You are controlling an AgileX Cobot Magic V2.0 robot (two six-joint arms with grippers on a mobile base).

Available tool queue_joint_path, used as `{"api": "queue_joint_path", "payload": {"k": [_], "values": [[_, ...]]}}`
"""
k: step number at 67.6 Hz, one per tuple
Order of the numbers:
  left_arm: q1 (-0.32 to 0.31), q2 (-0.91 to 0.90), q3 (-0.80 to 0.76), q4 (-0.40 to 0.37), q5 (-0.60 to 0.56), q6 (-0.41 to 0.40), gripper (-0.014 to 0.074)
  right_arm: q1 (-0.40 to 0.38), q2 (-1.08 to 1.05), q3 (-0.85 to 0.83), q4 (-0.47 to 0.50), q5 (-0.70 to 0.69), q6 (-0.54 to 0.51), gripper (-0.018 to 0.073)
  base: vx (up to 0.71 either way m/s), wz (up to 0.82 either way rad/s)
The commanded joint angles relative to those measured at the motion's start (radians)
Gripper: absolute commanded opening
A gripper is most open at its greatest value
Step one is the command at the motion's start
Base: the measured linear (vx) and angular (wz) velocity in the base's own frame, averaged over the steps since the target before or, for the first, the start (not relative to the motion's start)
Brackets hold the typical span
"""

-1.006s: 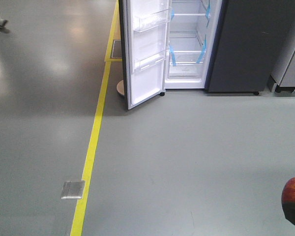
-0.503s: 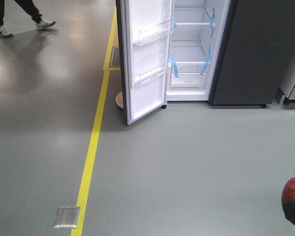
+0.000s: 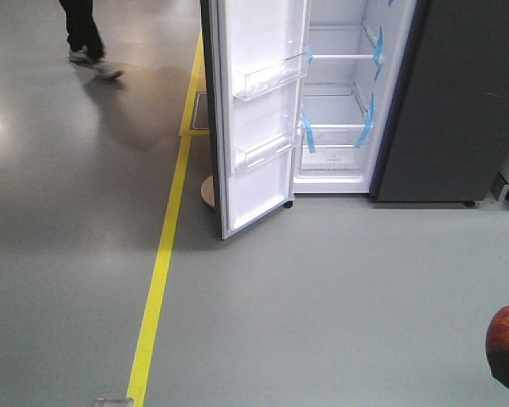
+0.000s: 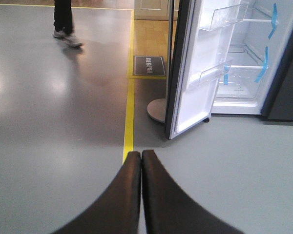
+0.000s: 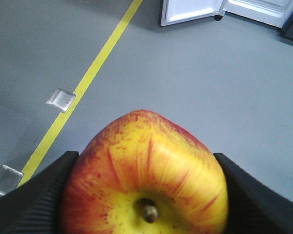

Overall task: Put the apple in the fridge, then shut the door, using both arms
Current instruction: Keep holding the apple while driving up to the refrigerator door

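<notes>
- A red and yellow apple (image 5: 151, 185) fills the right wrist view, stem towards the camera. The right end effector (image 5: 144, 161) pinches it, one black ribbed finger on each side.
- In the front view, the apple shows only as a red curve at the lower right edge, held above the grey floor (image 3: 322, 288) and well apart from the fridge (image 3: 339, 161).
- The left end effector (image 4: 141, 152) holds nothing. Its two dark fingers are pressed together and point at the floor in front of the door (image 4: 195, 73).
- The fridge stands at the top of the front view, white inside, with glass shelves (image 3: 335, 127) marked with blue tape. The door is swung wide to the left, its clear bins (image 3: 271, 76) facing out. A dark grey panel (image 3: 458, 102) adjoins the fridge on the right.
- A yellow line (image 3: 161, 280) runs along the floor left of the door. A person (image 3: 85, 34) is walking at the top left, towards the fridge.
- The step in hand appears to be the approach, with the apple not yet at a shelf.
- To do it well, I would head for the opening between the door and the dark panel, hold the pinch on the apple steady, and leave the left arm room to reach the door's outer face.
</notes>
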Motion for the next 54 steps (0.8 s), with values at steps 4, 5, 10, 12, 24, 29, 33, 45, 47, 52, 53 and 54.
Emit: {"api": "queue_joint_path", "payload": {"k": [4,5,10,12,24,29,33,45,47,52,53,54], "values": [[-0.007,0.002,0.017,-0.004,-0.071,-0.008,-0.0006,0.001,0.006,-0.027,-0.001,-0.062,-0.006,0.0111,0.23,0.01],[-0.007,0.002,0.017,-0.004,-0.071,-0.008,-0.0006,0.001,0.006,-0.027,-0.001,-0.062,-0.006,0.0111,0.23,0.01],[-0.007,0.002,0.017,-0.004,-0.071,-0.008,-0.0006,0.001,0.006,-0.027,-0.001,-0.062,-0.006,0.0111,0.22,0.01],[-0.007,0.002,0.017,-0.004,-0.071,-0.008,-0.0006,0.001,0.006,-0.027,-0.001,-0.062,-0.006,0.0111,0.22,0.0],[-0.007,0.002,0.017,-0.004,-0.071,-0.008,-0.0006,0.001,0.006,-0.027,-0.001,-0.062,-0.006,0.0111,0.21,-0.01],[-0.007,0.002,0.017,-0.004,-0.071,-0.008,-0.0006,0.001,0.006,-0.027,-0.001,-0.062,-0.006,0.0111,0.2,-0.01],[-0.007,0.002,0.017,-0.004,-0.071,-0.008,-0.0006,0.001,0.006,-0.027,-0.001,-0.062,-0.006,0.0111,0.19,-0.02],[-0.007,0.002,0.017,-0.004,-0.071,-0.008,-0.0006,0.001,0.006,-0.027,-0.001,-0.062,-0.006,0.0111,0.19,-0.01],[-0.007,0.002,0.017,-0.004,-0.071,-0.008,-0.0006,0.001,0.006,-0.027,-0.001,-0.062,-0.006,0.0111,0.19,-0.02],[-0.007,0.002,0.017,-0.004,-0.071,-0.008,-0.0006,0.001,0.006,-0.027,-0.001,-0.062,-0.006,0.0111,0.19,-0.02],[-0.007,0.002,0.017,-0.004,-0.071,-0.008,-0.0006,0.001,0.006,-0.027,-0.001,-0.062,-0.006,0.0111,0.19,-0.03],[-0.007,0.002,0.017,-0.004,-0.071,-0.008,-0.0006,0.001,0.006,-0.027,-0.001,-0.062,-0.006,0.0111,0.19,-0.03]]}}
